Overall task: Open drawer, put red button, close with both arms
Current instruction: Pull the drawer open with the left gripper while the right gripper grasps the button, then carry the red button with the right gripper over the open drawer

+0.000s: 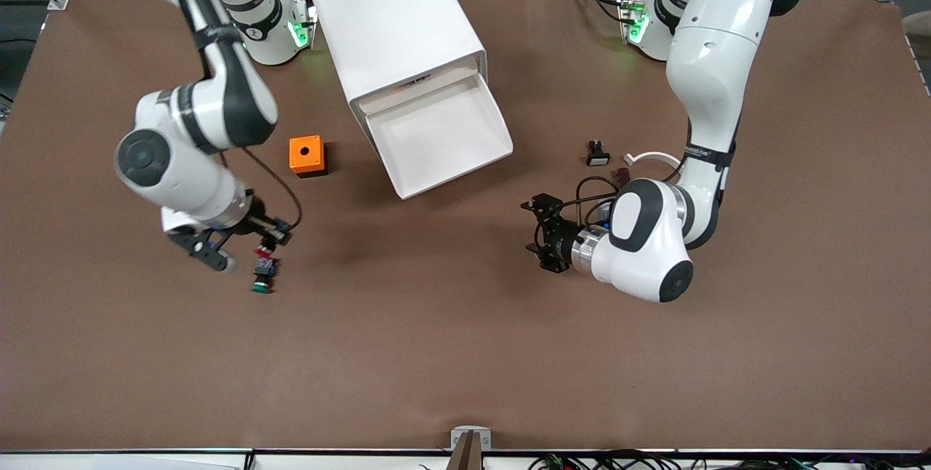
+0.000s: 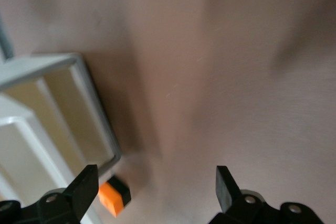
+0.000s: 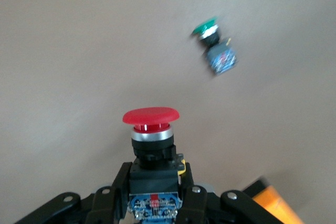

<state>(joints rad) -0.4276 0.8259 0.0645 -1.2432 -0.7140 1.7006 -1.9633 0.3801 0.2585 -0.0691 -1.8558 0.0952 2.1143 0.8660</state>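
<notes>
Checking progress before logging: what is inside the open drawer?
The drawer shows only its bare white floor; the part under the cabinet is hidden. The red button is clamped in the right hand.

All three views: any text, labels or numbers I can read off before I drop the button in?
None can be read.
left arm: small dark lettering on its white link, too small to read.
red button, held in the right gripper: blue label with red marks on its body, blurred.
drawer, orange box, green button: no markings visible.
</notes>
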